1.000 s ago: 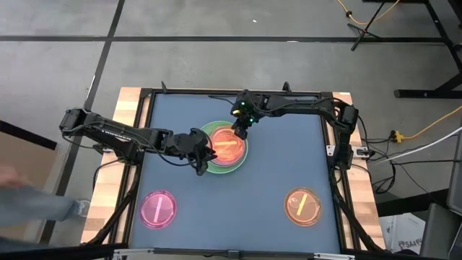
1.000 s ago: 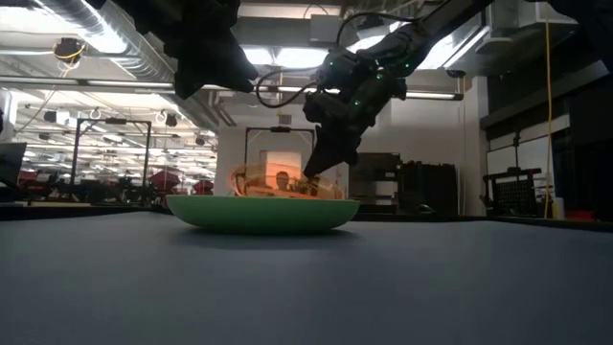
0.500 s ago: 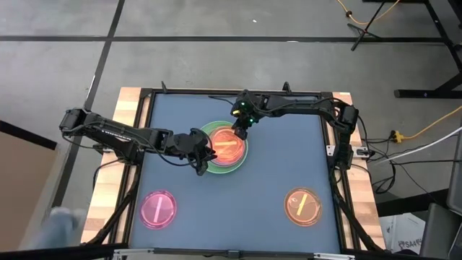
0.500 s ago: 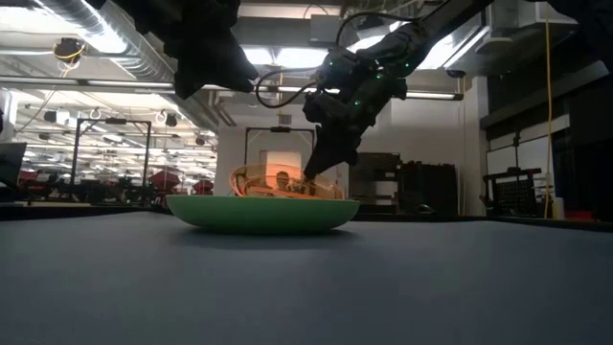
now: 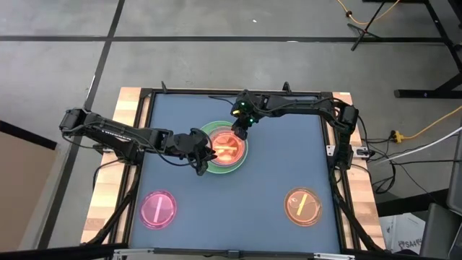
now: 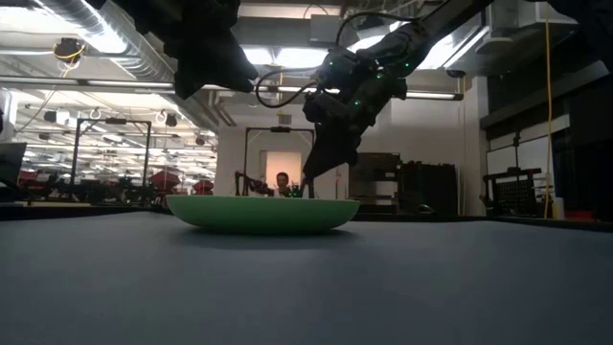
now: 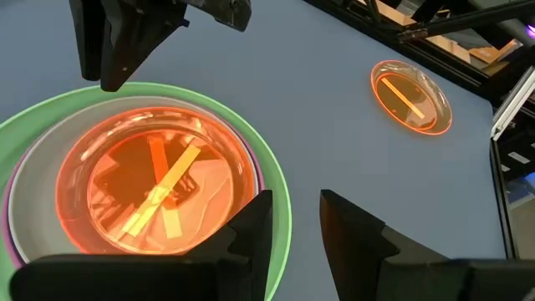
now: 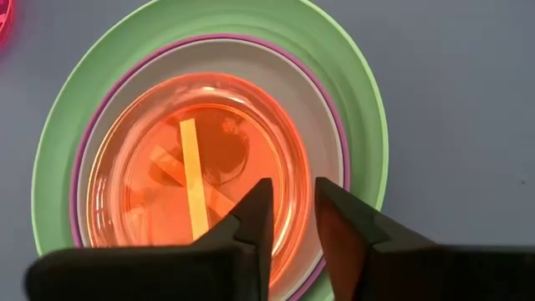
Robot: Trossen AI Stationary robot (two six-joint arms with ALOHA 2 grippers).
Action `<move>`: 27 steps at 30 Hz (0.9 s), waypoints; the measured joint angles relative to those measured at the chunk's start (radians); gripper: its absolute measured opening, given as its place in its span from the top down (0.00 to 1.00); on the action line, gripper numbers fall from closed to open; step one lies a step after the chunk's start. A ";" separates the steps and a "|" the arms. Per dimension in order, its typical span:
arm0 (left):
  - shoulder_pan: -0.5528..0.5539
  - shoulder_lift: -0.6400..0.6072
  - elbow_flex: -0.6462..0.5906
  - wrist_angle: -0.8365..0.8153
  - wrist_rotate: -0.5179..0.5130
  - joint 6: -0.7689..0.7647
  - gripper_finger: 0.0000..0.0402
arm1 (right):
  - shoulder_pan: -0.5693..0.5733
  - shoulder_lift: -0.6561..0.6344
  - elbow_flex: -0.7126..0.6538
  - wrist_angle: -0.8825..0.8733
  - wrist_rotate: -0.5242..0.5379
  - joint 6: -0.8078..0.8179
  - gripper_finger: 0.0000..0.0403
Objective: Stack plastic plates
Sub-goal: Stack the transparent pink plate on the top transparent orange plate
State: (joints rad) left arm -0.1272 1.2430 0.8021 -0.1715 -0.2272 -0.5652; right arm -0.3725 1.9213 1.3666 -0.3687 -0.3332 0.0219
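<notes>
A stack sits at the table's middle: the bright green plate (image 5: 206, 137) at the bottom, then the purple plate (image 8: 333, 109), the pale blue-grey plate (image 8: 322, 138) and a translucent orange plate (image 8: 167, 167) lying flat on top. Two crossed stripes show through it, so another translucent plate seems to lie beneath. My right gripper (image 8: 292, 221) is open by a narrow gap over the orange plate's far-right rim. My left gripper (image 7: 294, 221) hovers open above the green plate's near-left rim. A pink plate (image 5: 157, 209) and an orange plate (image 5: 303, 206) rest flat on the table. My right gripper points down from above with its fingers (image 8: 255, 226) open above the top orange plate's rim (image 8: 294, 180), on the stack's far-right side. They do not touch it. The plate lies flat in the stack.
The single pink plate lies near the table's near-left corner and the single orange plate near its near-right corner. Bare blue-grey table (image 5: 231, 209) stretches between them and around the stack. A black frame (image 5: 144, 108) borders the table.
The top orange plate stood tilted, with its edge raised above the green plate's rim at my right gripper. It has dropped flat into the stack and no longer shows above the green rim in the low view. Both grippers have kept their places.
</notes>
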 joint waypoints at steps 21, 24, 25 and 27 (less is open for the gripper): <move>0.000 0.000 0.000 0.000 0.039 0.000 0.76 | 0.000 -0.001 0.000 0.000 0.000 -0.001 0.75; 0.000 0.000 0.000 -0.015 0.039 0.002 0.76 | 0.000 -0.001 0.000 0.000 0.000 -0.004 0.75; 0.000 0.000 0.000 -0.026 0.046 0.001 0.76 | 0.000 -0.001 0.000 0.000 0.000 -0.004 0.75; 0.001 0.000 0.000 -0.048 0.075 0.002 0.76 | 0.000 -0.003 0.000 0.000 0.000 -0.005 0.75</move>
State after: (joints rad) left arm -0.1265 1.2430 0.8021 -0.2190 -0.1524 -0.5632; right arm -0.3725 1.9180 1.3666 -0.3691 -0.3332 0.0173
